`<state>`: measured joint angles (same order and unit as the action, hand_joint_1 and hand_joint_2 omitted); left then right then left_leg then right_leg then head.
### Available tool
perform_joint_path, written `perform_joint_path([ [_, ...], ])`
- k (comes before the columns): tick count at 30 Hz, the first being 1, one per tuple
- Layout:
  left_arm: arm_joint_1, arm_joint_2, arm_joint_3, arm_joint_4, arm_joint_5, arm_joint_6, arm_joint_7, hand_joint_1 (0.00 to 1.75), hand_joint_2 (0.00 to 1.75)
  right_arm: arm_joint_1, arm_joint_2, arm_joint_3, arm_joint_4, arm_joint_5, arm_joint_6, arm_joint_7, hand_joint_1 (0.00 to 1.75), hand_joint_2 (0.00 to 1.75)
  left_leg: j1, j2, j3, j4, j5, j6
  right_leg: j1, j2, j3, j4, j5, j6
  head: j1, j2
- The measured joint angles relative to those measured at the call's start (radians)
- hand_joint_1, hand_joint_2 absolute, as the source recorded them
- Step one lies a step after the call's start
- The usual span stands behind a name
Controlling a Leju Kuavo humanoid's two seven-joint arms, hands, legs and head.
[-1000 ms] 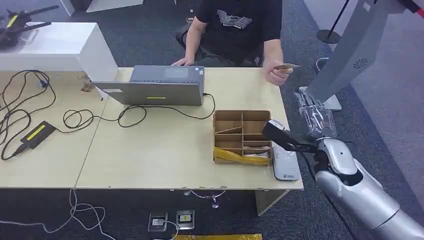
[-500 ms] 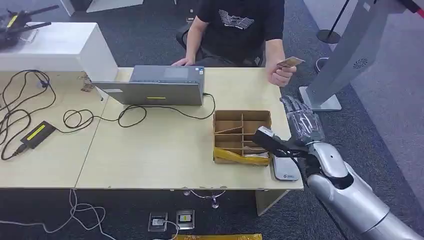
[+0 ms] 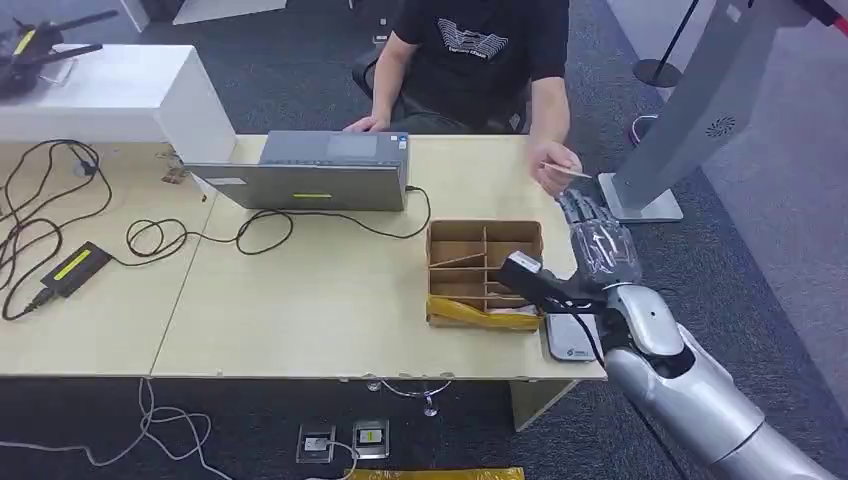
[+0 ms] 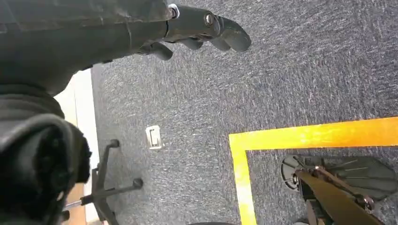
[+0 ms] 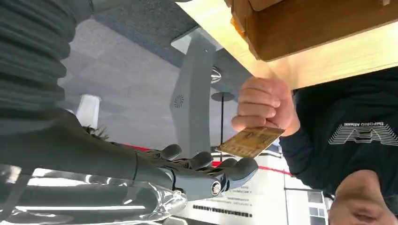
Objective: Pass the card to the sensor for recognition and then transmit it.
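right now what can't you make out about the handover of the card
- Contact: the right wrist view leaves it unclear whether the right hand touches the card; the fingertips overlap its edge.
- Card print: too small and edge-on in the head view, blurred in the wrist view.
- Sensor: its face is partly hidden by the right arm.
- Left hand: its palm is turned away.
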<state>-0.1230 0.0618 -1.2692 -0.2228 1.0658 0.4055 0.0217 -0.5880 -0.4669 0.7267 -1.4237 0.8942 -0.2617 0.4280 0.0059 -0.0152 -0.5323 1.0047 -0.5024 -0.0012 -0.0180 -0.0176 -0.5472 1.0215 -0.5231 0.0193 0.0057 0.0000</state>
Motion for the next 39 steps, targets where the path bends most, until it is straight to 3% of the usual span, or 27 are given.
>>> perform_joint_path([
  [2,0.0,0.0,-0.006,0.0,-0.003,0.0,0.002,0.0,0.0,0.0,0.003,-0.002,0.002,0.03,-0.02,0.022,0.0,1.75,0.0,0.0,0.0,0.0,0.0,0.0,0.0,0.0,0.0,0.0,0.0,0.0,0.0,0.0],
  [3,0.0,0.0,-0.007,0.0,-0.006,0.0,0.003,0.0,0.0,-0.001,0.003,-0.003,0.002,0.048,-0.029,0.031,0.0,0.0,0.0,0.0,0.0,0.0,0.0,0.0,0.0,0.0,0.0,0.0,0.0,0.0,0.0,0.0],
  [9,0.0,-0.002,-0.008,0.0,-0.01,0.0,0.013,0.0,0.0,-0.029,-0.002,-0.018,-0.008,0.136,-0.029,0.048,0.0,0.0,0.0,0.0,0.0,0.0,0.0,0.0,0.0,0.0,0.0,0.0,0.0,0.0,0.0,0.0],
  [15,0.0,-0.002,-0.01,0.0,-0.01,0.003,0.017,0.0,0.0,-0.104,-0.006,-0.027,-0.016,0.113,-0.038,0.008,0.0,0.0,0.0,0.001,0.001,0.0,0.0,0.0,0.0,0.0,0.0,0.0,0.0,0.0,0.0,0.0],
  [25,0.0,-0.002,-0.014,0.0,-0.009,0.003,0.017,0.0,0.0,-0.135,-0.005,-0.027,-0.016,0.072,-0.063,0.005,0.0,0.0,0.0,0.0,0.0,0.0,0.0,0.0,0.0,0.0,0.0,0.0,0.0,0.0,0.0,0.0],
  [30,0.0,-0.002,-0.014,0.0,-0.008,0.003,0.017,0.0,0.0,-0.166,-0.003,-0.025,-0.011,0.004,-0.136,-0.024,0.0,0.0,0.0,0.0,0.0,0.0,0.0,0.0,0.0,0.0,0.0,0.0,0.0,0.0,0.0,0.0],
  [35,0.0,-0.002,-0.014,0.0,-0.009,0.007,0.018,0.0,0.0,-0.198,-0.002,-0.041,-0.006,-0.094,-0.287,-0.032,0.0,0.0,0.0,0.0,0.0,0.0,0.0,0.0,0.0,0.0,0.0,0.0,0.0,0.0,0.0,0.0],
  [39,0.001,-0.001,-0.014,0.0,-0.009,0.009,0.022,0.0,0.0,-0.213,-0.001,-0.058,-0.007,-0.173,-0.329,-0.056,0.0,0.0,0.0,0.0,0.0,0.0,0.0,0.0,0.0,0.0,0.0,0.0,0.0,0.0,0.0,0.0],
])
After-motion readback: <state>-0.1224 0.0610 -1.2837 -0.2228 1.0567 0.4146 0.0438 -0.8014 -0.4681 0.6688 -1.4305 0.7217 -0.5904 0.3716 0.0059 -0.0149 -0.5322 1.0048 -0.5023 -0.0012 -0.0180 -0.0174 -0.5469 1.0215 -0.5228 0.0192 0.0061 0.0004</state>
